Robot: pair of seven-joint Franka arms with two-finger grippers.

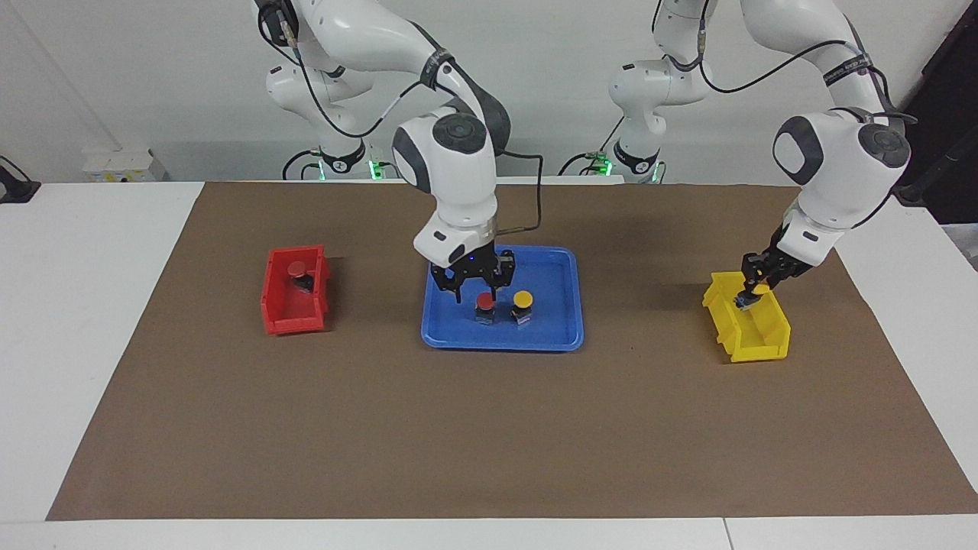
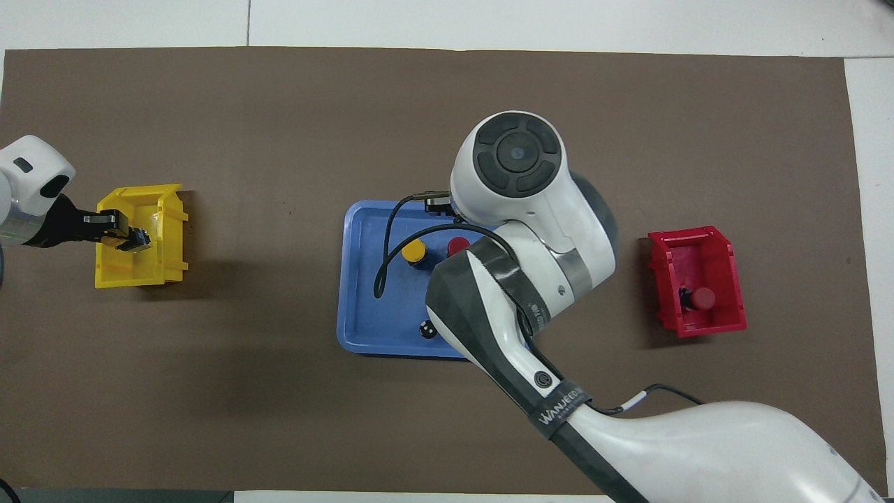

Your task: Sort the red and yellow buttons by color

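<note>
While the blue tray (image 1: 561, 336) anchors the middle, the red bin (image 1: 276, 321) toward the right arm's end holds one red button (image 1: 296, 269); the yellow bin (image 1: 752, 347) lies toward the left arm's end. Right gripper (image 1: 475, 296), fingers spread, hangs over the tray's red button (image 1: 485, 301) (presumably to grasp it), beside a yellow button (image 1: 523, 299). Left gripper (image 1: 750, 294) grips a yellow button (image 1: 759, 288) over its bin, likely for release.

You have a brown mat (image 1: 382, 428) on the white counter (image 1: 84, 305), carrying a blue tray (image 1: 550, 336) midway between red bin (image 1: 275, 317) and yellow bin (image 1: 764, 347).
</note>
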